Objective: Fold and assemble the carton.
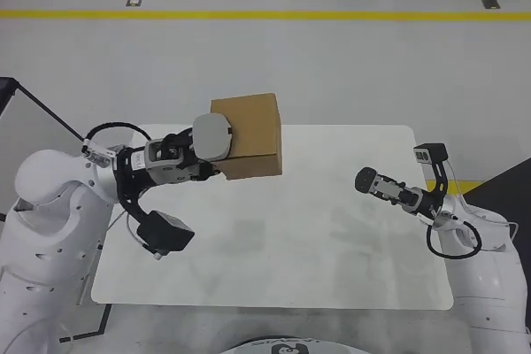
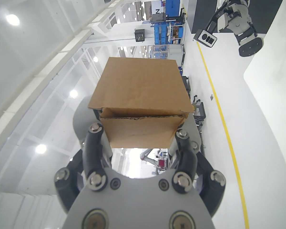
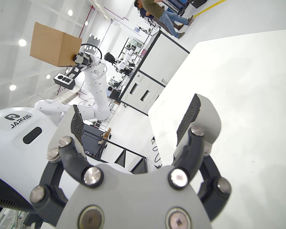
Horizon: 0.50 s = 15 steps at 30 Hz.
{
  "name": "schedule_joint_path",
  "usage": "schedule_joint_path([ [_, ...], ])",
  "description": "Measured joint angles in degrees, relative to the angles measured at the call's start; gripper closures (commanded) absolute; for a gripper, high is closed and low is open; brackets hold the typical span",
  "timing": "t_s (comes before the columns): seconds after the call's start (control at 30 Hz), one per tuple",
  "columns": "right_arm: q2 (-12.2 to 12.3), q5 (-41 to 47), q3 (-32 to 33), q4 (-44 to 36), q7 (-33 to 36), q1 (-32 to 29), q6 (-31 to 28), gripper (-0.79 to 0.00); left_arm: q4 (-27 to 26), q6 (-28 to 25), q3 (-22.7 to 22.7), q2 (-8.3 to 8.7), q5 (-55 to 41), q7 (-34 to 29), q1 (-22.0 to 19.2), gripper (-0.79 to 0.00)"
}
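Up over the table's [image 1: 336,265] far left edge, the carton [image 1: 252,137] hangs in the air, already box-shaped, with the left gripper [image 1: 214,140] clamped on one end panel, fingers squeezing it from both sides. Across the way the right gripper [image 1: 365,181] hovers above the tabletop, well apart from the box, fingers spread wide on nothing. I'd call this the closing stage: one flap seam gapes slightly by the left gripper, so next that free gripper needs to press it flush without crushing the wall.
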Motion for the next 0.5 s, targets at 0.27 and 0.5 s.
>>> schedule_joint_path([
  [0.27, 0.0, 0.0, 0.0, 0.0, 0.0, 0.0, 0.0, -0.785, -1.3, -14.1, 0.1, -0.09, -9.3, -12.8, 0.9, 0.0],
  [0.5, 0.0, 0.0, 0.0, 0.0, 0.0, 0.0, 0.0, -0.785, -1.5, -14.3, 0.0, -0.12, -10.1, -13.7, 1.0, 0.0],
])
